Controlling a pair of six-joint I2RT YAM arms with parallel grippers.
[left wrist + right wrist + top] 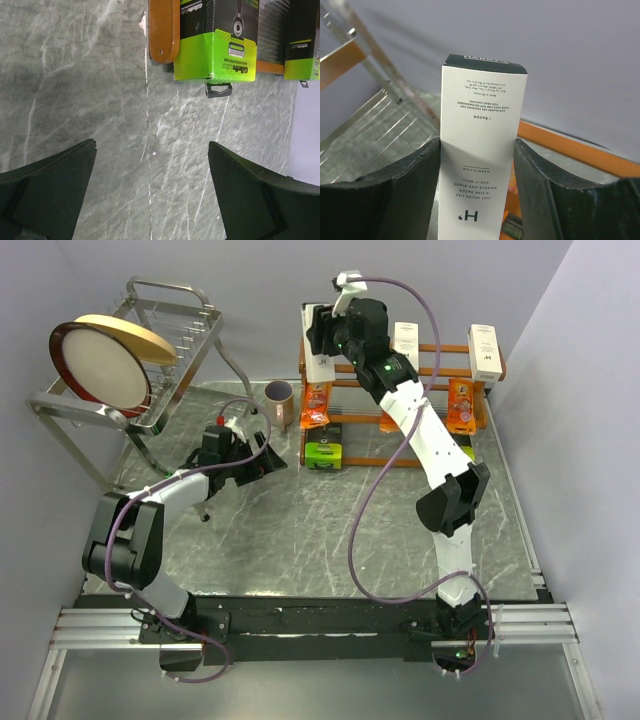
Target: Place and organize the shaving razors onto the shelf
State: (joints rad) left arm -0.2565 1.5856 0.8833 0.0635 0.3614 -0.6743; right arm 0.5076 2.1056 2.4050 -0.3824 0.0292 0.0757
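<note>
My right gripper [477, 145] is pinching a long white razor box [482, 100] upright at the left end of the shelf [580, 150] (two more white boxes [405, 340] stand further along its top), while my left gripper [152, 175] hangs spread wide over the table [75, 75], near a lime-green pack [215, 50] at the shelf's foot

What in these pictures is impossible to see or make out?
- Top view: the right arm covers part of the white box it holds.
- Right wrist view: the bottom edge cuts off the box's lower end, so whether it rests on the shelf is unseen.
- Left wrist view: the top edge cuts off the green pack.
- Top view: print on the orange packets is too small.
</note>
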